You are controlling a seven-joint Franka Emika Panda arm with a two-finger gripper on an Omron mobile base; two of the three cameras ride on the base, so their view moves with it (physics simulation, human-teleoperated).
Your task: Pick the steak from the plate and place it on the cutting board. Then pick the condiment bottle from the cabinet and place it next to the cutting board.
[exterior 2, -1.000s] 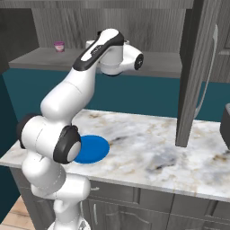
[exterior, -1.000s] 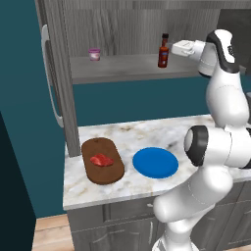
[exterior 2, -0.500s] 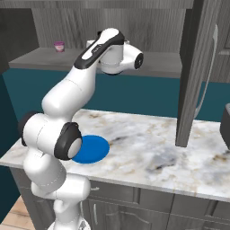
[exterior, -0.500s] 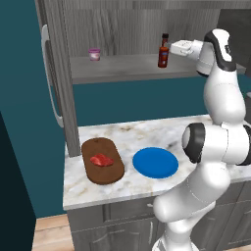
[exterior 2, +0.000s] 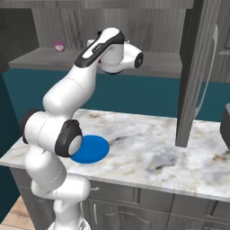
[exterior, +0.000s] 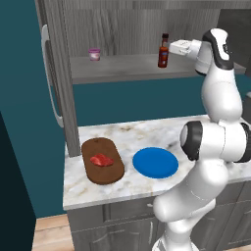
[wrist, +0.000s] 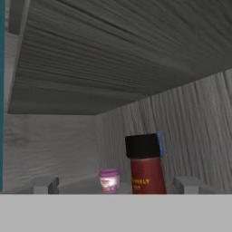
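Observation:
The steak [exterior: 101,160] lies on the dark cutting board [exterior: 109,175] at the counter's left, with the blue plate [exterior: 155,163] bare beside it. Up on the cabinet [exterior: 122,67] shelf stands the condiment bottle [exterior: 163,51], upright. My gripper [exterior: 172,47] is open at shelf height, just right of the bottle and apart from it. In the hand view the bottle [wrist: 146,165] rises ahead between the two finger tips of my gripper [wrist: 116,185], nearer the right one, with nothing gripped. The plate [exterior 2: 90,149] also shows in the right base view, partly behind my arm.
A short pink-lidded cup [exterior: 94,54] stands farther left on the shelf and shows beyond the bottle in the hand view [wrist: 109,180]. The cabinet's open door hangs to the board's left. A second open door hangs above the counter's right.
The hand has edged a little left along the shelf toward the bottle, jaws still wide. Steak, board and plate have not moved.

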